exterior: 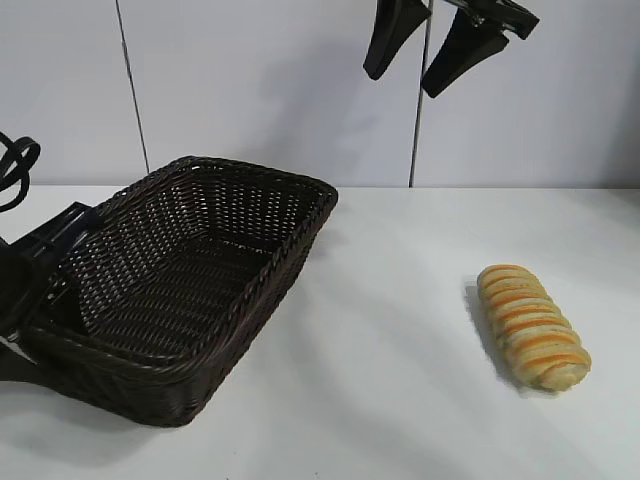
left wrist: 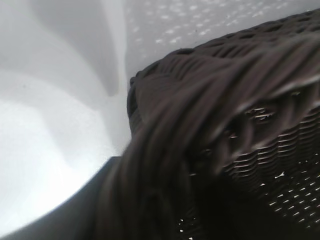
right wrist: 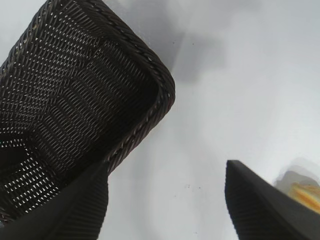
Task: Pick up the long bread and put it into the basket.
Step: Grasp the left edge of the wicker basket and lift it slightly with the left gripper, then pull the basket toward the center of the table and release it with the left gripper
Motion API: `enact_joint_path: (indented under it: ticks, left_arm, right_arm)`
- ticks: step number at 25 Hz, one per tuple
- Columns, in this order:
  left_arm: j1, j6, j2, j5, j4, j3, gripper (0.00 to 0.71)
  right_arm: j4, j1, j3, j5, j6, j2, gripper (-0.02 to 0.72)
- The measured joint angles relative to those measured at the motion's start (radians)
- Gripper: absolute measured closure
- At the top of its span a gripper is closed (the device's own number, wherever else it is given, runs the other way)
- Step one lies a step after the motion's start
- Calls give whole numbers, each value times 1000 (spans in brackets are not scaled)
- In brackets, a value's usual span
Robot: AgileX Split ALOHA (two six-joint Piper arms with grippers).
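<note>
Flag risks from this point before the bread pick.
1. The left gripper is at the basket's left rim; any tug could tilt or slide it.
2. The right gripper hangs open high above the table, off to one side of the bread; a straight descent might miss.

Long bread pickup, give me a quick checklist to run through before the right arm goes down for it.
1. Long bread lies free on the table, nothing on it or against it: ok.
2. Right gripper open, with nothing between its fingers: ok.
3. Right gripper over the bread: not ok; it hangs high, back toward the wall.
4. Basket empty and ready to receive: ok.
5. Basket sitting flat: not ok; it looks tilted, its left end resting against the left gripper.
6. Left gripper's grip on the basket rim: cannot tell; the left wrist view shows only wicker up close.
</note>
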Motion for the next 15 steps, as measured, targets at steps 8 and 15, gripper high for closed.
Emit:
enact_joint_path:
  ticks: [8, 15]
  left_arm:
    - [115, 196, -37, 191, 16, -138, 603]
    - [155, 534, 84, 413, 31, -328, 603]
  right_arm:
    - [0, 0, 0, 0, 0, 0, 218]
    - [0, 0, 0, 0, 0, 0, 218]
